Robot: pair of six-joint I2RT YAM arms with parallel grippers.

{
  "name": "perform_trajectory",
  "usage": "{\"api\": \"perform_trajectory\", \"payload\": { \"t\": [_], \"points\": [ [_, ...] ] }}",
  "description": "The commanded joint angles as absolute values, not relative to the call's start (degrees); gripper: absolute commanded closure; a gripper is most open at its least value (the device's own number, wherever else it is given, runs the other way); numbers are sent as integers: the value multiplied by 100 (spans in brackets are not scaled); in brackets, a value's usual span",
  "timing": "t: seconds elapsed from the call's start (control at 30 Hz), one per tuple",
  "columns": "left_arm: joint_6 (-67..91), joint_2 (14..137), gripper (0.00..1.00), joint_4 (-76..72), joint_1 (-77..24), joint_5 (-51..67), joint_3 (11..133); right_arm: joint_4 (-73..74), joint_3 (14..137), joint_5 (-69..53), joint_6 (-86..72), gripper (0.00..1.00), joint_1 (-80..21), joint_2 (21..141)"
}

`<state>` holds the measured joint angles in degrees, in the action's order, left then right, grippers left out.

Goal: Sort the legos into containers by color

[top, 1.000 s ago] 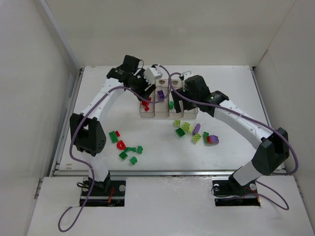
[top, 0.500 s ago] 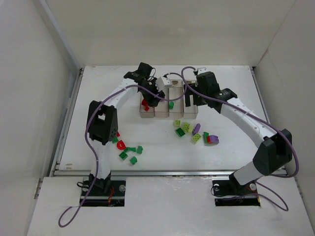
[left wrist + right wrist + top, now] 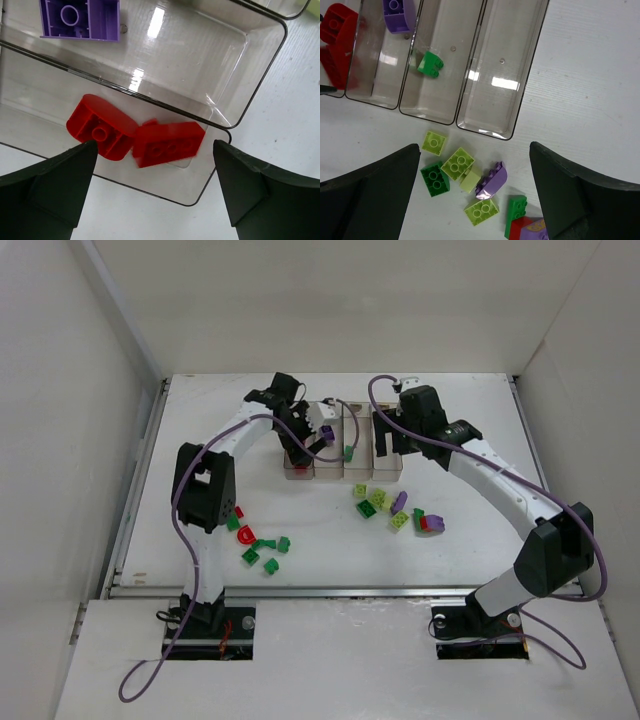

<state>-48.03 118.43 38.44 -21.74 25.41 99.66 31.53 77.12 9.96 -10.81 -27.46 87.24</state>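
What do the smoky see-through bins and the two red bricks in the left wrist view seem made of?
The smoky clear rectangular bins: likely rigid glossy plastic, given sharp glare patches and the white table showing through. The red rounded brick and red rectangular brick: apparently opaque moulded plastic, smooth with slight sheen, round sockets formed in their faces.

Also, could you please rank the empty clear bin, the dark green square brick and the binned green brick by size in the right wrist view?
Largest: the empty clear plastic bin.
Then the dark green square brick.
Last, the small green brick in the neighbouring bin, though those two look nearly alike.
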Motion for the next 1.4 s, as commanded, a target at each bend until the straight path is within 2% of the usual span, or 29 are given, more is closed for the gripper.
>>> {"api": "perform_trajectory", "payload": {
  "t": [0.0,0.2,0.33,0.53,0.67,0.77,0.8,0.83,0.93,1.17,1.37],
  "points": [
    [-4756,11339,0,3885,-2180,2689,9984,2909,7901,871,-1037,5,-2777,8569],
    [-4606,10916,0,3525,-2180,2497,9827,2909,7901,817,-1037,5,-2777,8569],
    [-3871,10706,0,3262,-2118,2181,9826,2909,7901,765,-1037,5,-2777,8569],
    [-2726,9934,0,2550,-1759,608,9756,2962,7954,826,-1089,5,-2777,8517],
    [-1078,9396,0,2065,-681,-368,9361,2910,7902,826,-1151,5,-2777,8464],
    [-1641,9343,2,2775,-212,561,8861,2909,7901,826,-1222,5,-2830,8464],
    [-2235,9343,15,2986,-211,737,8703,2909,7901,826,-1283,5,-2900,8464],
    [-2572,9282,19,3319,-211,738,8284,2909,7901,826,-1283,5,-2970,8464],
    [-3563,9001,25,3375,-211,598,7169,2856,7901,826,-1283,5,-3050,8516],
    [-5000,8446,26,3076,-658,721,5733,2979,8085,976,-1283,5,-3437,8745],
    [-5054,8631,28,2848,-1054,475,5520,2979,8086,976,-1283,5,-3577,8798]
  ]
}}
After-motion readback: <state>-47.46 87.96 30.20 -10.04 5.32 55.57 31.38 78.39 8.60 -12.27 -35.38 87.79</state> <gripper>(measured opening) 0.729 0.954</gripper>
